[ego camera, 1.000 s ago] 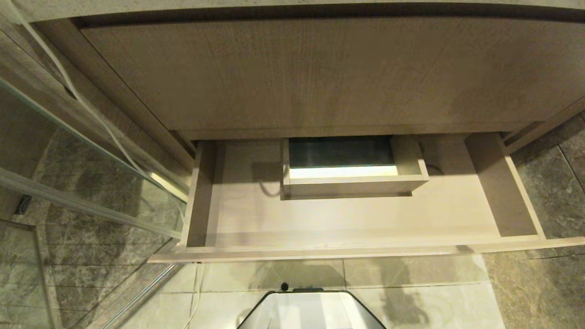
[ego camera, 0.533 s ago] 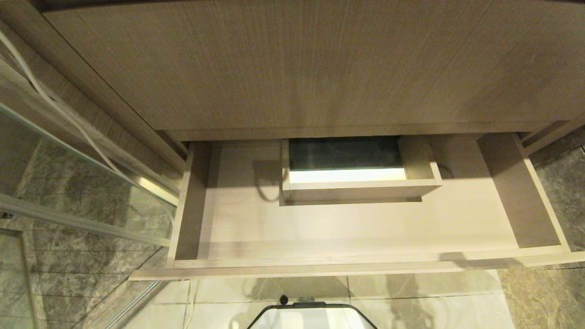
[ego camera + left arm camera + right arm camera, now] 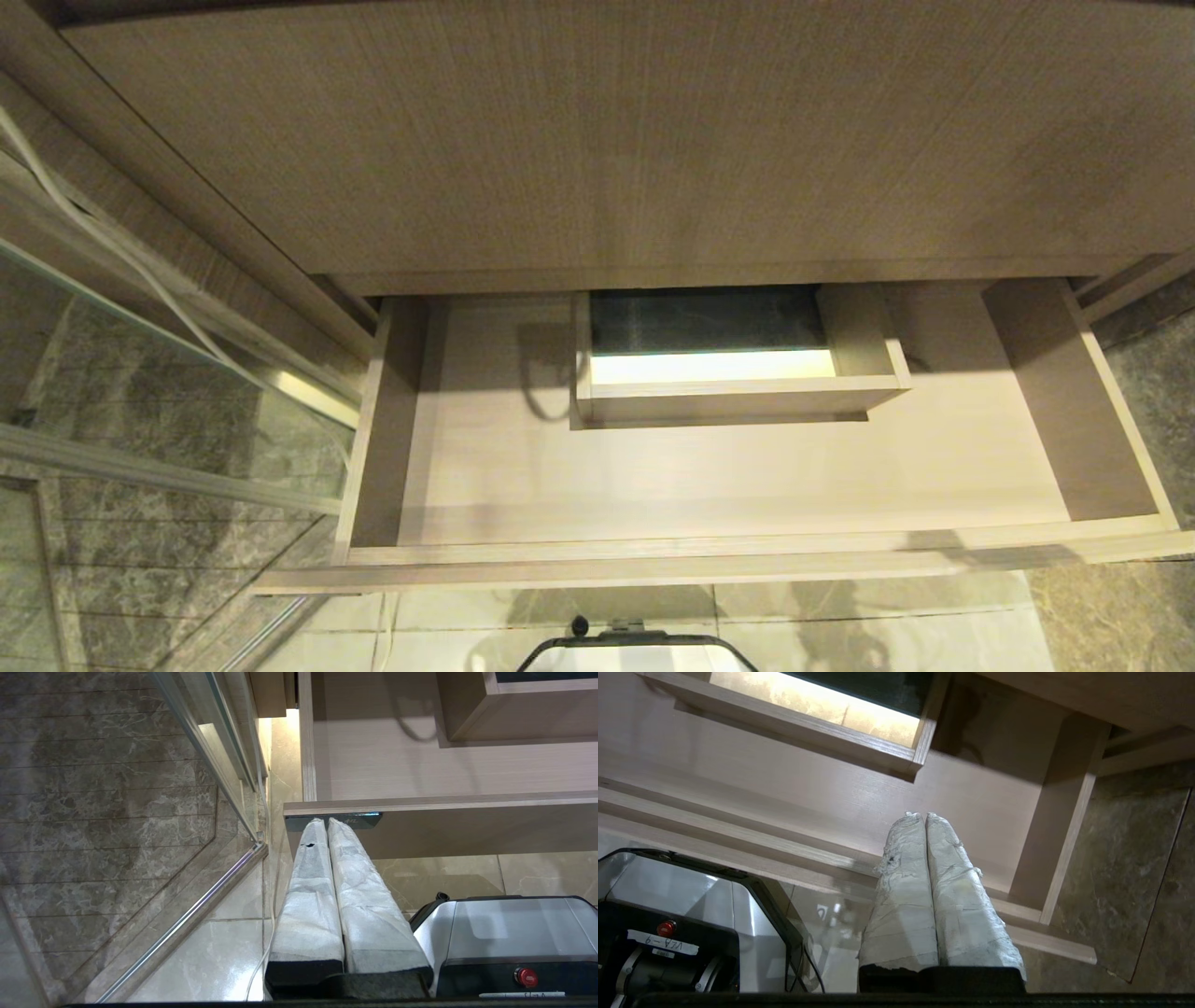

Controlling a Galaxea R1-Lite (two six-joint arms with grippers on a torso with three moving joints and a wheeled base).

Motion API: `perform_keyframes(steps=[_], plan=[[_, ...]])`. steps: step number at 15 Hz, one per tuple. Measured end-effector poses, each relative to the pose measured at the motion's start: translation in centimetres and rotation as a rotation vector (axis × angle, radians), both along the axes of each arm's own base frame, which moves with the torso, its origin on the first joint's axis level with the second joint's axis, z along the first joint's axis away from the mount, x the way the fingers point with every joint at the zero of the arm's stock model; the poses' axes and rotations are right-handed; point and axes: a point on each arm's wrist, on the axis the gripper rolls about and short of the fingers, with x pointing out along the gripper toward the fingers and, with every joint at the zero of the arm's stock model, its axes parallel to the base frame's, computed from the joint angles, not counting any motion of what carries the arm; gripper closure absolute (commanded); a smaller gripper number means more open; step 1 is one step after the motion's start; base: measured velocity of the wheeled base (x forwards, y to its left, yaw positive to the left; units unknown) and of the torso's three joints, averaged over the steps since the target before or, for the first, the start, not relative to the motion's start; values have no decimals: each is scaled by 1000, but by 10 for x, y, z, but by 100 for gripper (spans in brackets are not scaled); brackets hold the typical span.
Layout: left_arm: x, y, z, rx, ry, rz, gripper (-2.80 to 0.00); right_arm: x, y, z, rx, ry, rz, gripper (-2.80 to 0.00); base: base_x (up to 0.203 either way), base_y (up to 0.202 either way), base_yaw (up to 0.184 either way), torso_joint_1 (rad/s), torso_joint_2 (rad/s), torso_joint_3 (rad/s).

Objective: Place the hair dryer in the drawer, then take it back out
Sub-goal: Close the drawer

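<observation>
Marble-patterned floor tiles (image 3: 840,625) and a glass shower panel (image 3: 140,392) frame the vanity in my head view. The drawer (image 3: 709,485) stands pulled out beneath the wood-grain cabinet front (image 3: 607,140), its floor bare around the boxed cutout (image 3: 738,397). I cannot find the hair dryer in any view; only a pale cord (image 3: 103,243) trails down past the glass on my left. My left hand (image 3: 326,822) hangs low, padded fingers pressed together, tips just under the drawer's front edge. My right hand (image 3: 922,815) is closed on nothing, over the drawer's right end.
</observation>
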Motion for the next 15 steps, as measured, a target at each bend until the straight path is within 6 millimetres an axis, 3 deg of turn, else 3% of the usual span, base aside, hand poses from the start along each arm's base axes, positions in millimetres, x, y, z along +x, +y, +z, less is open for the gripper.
perform_keyframes(steps=[5,11,15], plan=[[0,0,0,0,0,0,0,10,-8,-31,15,168,-113,0,0,0,0,10,3,18],[0,0,0,0,0,0,0,52,-33,-64,21,397,-299,0,0,0,0,0,0,0],[0,0,0,0,0,0,0,72,-51,-100,-37,668,-493,0,0,0,0,0,0,0]])
